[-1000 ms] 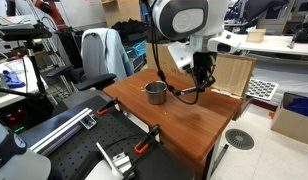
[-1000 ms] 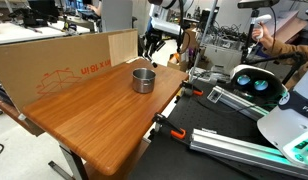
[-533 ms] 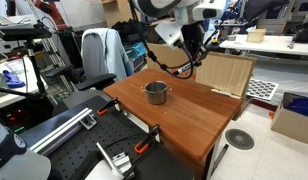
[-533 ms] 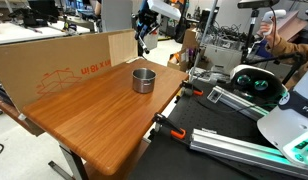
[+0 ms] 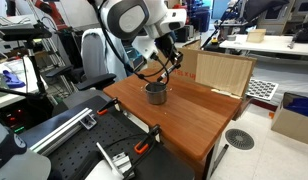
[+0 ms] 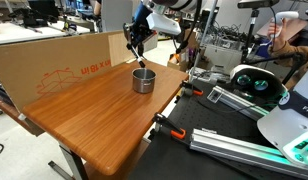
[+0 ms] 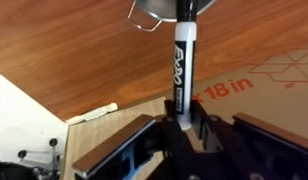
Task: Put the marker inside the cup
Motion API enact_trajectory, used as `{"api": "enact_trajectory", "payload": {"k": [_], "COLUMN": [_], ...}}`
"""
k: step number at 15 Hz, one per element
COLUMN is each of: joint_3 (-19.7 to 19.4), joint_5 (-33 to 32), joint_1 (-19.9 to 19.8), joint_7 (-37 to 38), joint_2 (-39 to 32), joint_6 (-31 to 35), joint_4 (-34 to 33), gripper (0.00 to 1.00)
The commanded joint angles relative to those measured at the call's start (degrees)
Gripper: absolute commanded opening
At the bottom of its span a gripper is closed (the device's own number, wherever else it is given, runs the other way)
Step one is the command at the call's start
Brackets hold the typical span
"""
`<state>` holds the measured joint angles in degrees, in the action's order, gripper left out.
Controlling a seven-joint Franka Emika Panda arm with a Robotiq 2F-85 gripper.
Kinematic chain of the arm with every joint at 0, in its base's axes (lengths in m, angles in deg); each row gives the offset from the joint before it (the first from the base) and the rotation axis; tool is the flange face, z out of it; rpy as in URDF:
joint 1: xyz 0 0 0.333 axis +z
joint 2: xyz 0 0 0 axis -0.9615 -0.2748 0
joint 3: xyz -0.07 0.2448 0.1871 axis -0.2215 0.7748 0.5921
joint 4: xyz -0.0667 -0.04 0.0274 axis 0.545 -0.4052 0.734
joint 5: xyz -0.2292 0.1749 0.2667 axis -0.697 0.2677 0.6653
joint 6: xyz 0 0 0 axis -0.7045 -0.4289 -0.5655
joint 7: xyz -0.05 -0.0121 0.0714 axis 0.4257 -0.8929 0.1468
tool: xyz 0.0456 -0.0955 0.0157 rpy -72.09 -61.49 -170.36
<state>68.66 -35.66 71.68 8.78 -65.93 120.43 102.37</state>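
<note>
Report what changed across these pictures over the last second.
The gripper rose, then swung sideways across the table to above the cup. The marker is clamped in it, and now hangs at a slant with its lower end at the cup's opening. No taking hold or letting go is visible. The cup and the cardboard box stayed where they were.

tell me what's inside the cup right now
The marker, held by the gripper, points its far end at the mouth of the cup. Whether the tip is inside, and the bottom, cannot be seen: the frame cuts it off.
</note>
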Motion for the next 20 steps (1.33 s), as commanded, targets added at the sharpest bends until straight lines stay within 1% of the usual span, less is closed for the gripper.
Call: {"api": "enact_trajectory", "payload": {"k": [1, 3, 5, 8, 13, 15, 16, 17, 20], "joint_3": [4.25, 6.43, 7.61, 6.75, 6.27, 5.42, 2.21, 1.01, -0.96], "joint_5": [-0.3, -1.06, -1.83, -3.09, -5.29, -5.63, -8.12, -8.27, -9.83], "joint_1": [-2.04, -2.98, -3.52, -2.98, -4.14, -3.96, -1.41, -0.76, -0.06], "joint_7": [-1.18, -1.03, -1.06, -1.97, -2.35, -3.25, -1.26, -2.12, -1.92], "joint_2": [0.61, 0.4, -0.05, -0.84, -1.38, -2.12, -2.43, -0.45, -0.93], "joint_6": [4.96, 6.16, 7.53, 10.83, 14.74, 16.55, 17.16, 13.49, 13.36], "joint_4": [2.65, 3.83, 4.91, 6.71, 8.3, 8.76, 8.97, 7.93, 6.73], "gripper": [0.05, 0.05, 0.05, 0.05, 0.05, 0.05, 0.05, 0.05, 0.05]}}
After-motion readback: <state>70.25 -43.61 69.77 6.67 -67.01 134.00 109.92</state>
